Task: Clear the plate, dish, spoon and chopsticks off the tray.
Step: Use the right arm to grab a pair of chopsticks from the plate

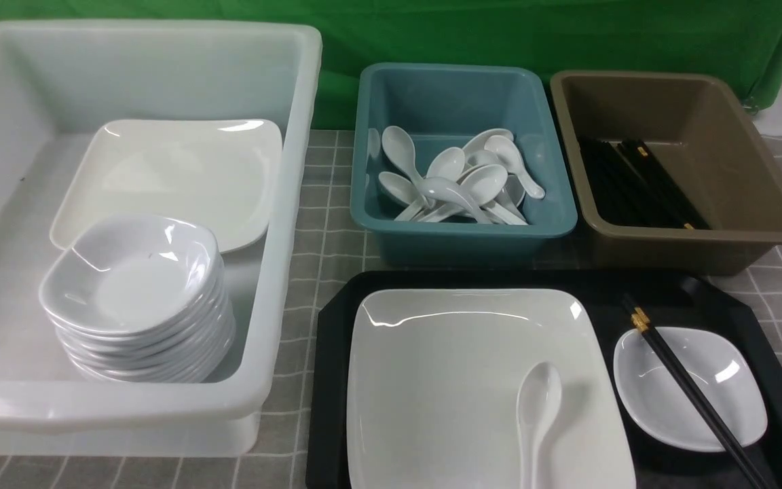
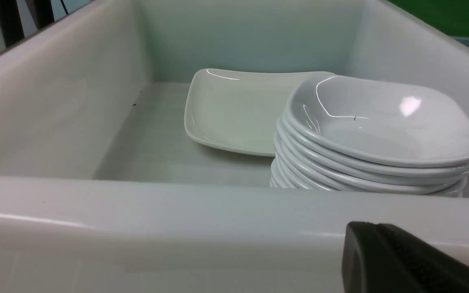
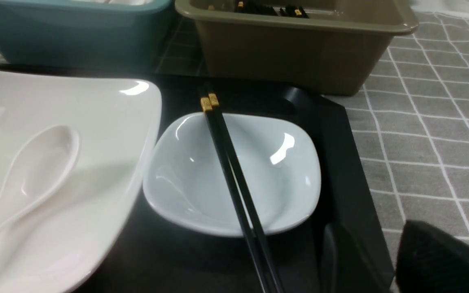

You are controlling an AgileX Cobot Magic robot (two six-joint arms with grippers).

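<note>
Chopsticks (image 1: 686,384) cross dish (image 1: 710,367), lower right — we risk rolling them by off-centre pinching; left gripper's (image 2: 373,228) jaws together, right gripper's (image 3: 374,228) apart.

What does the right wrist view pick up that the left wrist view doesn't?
Right wrist only: the spoon on the plate, and the chopsticks lying across the dish.
Left wrist only: the stacked dishes and another large plate in the white bin.
Both: part of a gripper, and some teal tub.
</note>
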